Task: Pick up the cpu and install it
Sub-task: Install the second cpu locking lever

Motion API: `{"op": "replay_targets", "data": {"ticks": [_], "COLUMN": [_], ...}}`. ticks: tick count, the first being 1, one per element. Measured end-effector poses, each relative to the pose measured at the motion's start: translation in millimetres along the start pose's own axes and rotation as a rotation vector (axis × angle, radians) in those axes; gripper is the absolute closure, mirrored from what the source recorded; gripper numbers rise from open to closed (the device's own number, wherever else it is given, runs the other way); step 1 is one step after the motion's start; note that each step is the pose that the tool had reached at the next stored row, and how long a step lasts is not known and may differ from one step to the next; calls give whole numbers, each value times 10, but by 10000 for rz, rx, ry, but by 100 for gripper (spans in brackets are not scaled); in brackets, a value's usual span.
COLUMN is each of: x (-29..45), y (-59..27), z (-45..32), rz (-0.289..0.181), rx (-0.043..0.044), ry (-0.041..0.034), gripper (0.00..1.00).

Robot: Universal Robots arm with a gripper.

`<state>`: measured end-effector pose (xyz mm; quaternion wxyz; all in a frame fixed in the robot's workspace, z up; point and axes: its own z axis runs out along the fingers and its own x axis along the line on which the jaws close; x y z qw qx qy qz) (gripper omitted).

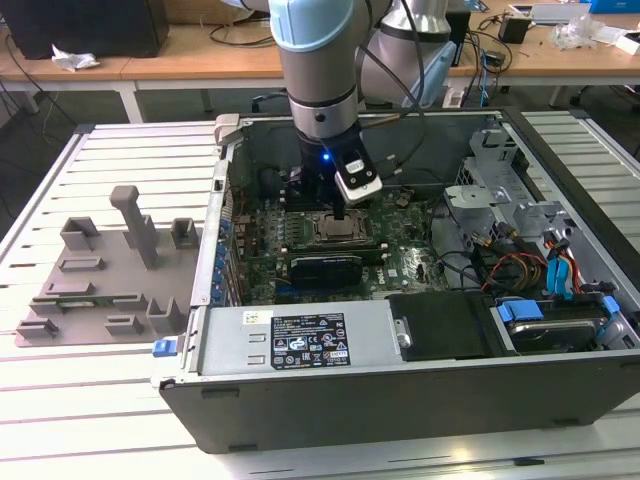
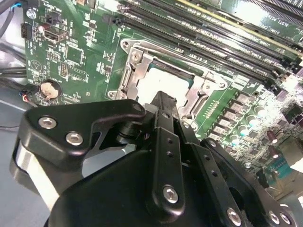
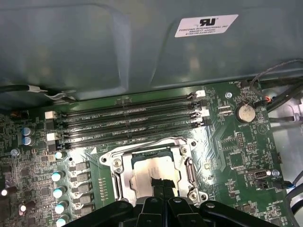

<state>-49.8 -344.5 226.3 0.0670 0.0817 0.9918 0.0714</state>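
I see a slatted white table (image 1: 120, 420) with wooden desks (image 1: 200, 50) behind it. An open computer case (image 1: 400, 390) sits mid-frame. The square cpu (image 3: 154, 172) lies flat in its socket (image 3: 116, 182). My gripper (image 2: 163, 100) sits pinched together just above it, holding nothing.

cpu (image 3: 154, 171) in socket (image 3: 118, 166), hand (image 3: 161, 185) touching

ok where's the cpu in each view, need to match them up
Exterior view: the cpu lies in the motherboard socket inside the open case, directly under the hand.
Second wrist view: cpu pale square in the metal socket frame, just past the hand's tip.
First wrist view: cpu below the memory slots.
Shared landmark: the socket frame.
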Motion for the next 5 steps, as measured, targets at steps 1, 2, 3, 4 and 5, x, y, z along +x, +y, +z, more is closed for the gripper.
{"op": "replay_targets", "data": {"ticks": [1, 2, 3, 4, 5], "x": [0, 0, 0, 0, 0], "y": [0, 0, 0, 0, 0], "z": [0, 0, 0, -1, 0], "rz": [0, 0, 0, 0, 0], "rx": [2, 6, 9, 10, 10], "ry": [0, -1, -1, -1, -2], "gripper": [89, 89, 89, 89, 89]}}
